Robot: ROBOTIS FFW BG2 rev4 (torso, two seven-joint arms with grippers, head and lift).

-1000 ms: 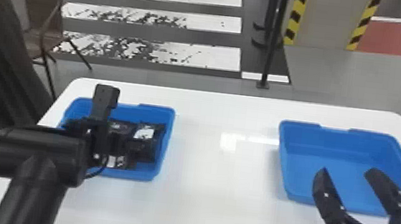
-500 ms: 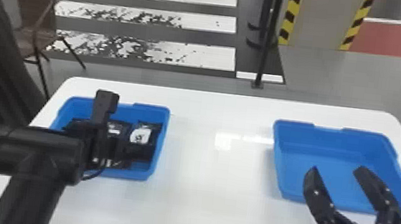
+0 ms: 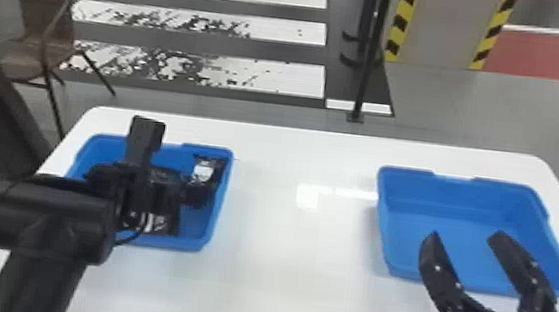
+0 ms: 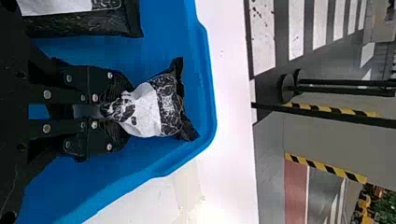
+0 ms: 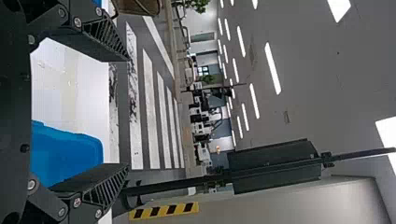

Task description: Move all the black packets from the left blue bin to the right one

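Note:
In the head view my left gripper (image 3: 196,193) is over the right part of the left blue bin (image 3: 217,211), with a black packet (image 3: 203,170) at its fingers. In the left wrist view my left gripper (image 4: 116,112) is shut on one end of that black packet (image 4: 163,105), whose white label faces the camera. Other black packets (image 3: 170,216) lie in the bin, partly hidden by the arm. My right gripper (image 3: 458,234) stands open at the near side of the right blue bin (image 3: 382,220), holding nothing; the right wrist view shows its spread fingers (image 5: 105,114).
Both bins stand on a white table (image 3: 278,289), with a wide gap of tabletop between them. Beyond the far edge are a brown chair (image 3: 35,39) at the left and a black post (image 3: 366,67).
The packet at my left gripper has shifted toward the bin's far right corner and sits more upright. The whole head view has slid slightly, putting bins and table further left. My right gripper stays open.

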